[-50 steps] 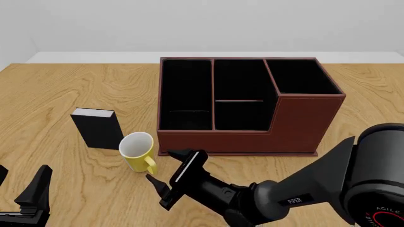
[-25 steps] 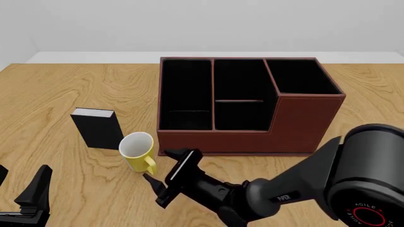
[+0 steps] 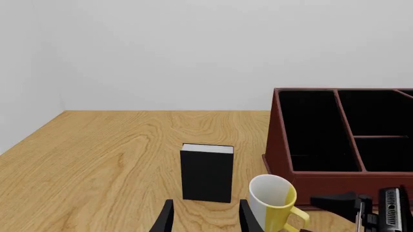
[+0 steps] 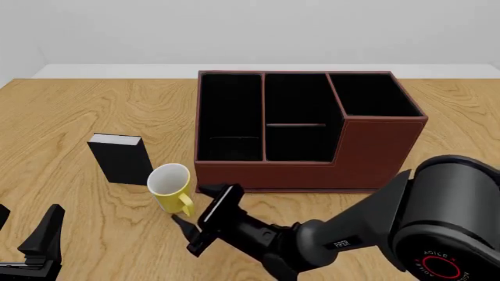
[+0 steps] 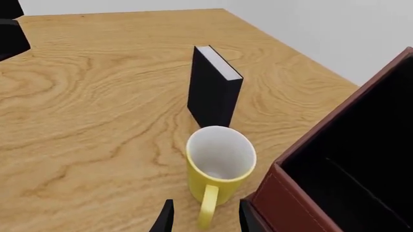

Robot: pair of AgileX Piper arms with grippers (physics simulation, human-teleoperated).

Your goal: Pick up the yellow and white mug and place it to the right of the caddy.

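Yellow and white mug point(image 4: 170, 187): upright on the worktop, just ahead of the right pincer, handle turned toward it; white inside shows.
Right pincer point(image 4: 199, 215): fingers spread, low over the worktop, nothing between them; in the right wrist view the mug's handle lines up with the gap between the fingertips point(image 5: 166, 218).
Right arm: reaches in from the right, stretched low and leftward, its big dark joint filling the near right corner.
Left pincer point(image 4: 27, 237): at the near left corner, well apart from the mug, fingers spread, holding nothing.
Caddy point(image 4: 367, 153): reddish-brown, black inside, just right of the mug and beyond the right pincer.
Black box point(image 4: 119, 158): upright, past the mug, left of the caddy.
Worktop point(image 4: 78, 111): light wood grain.
Room: plain pale wall behind the worktop.
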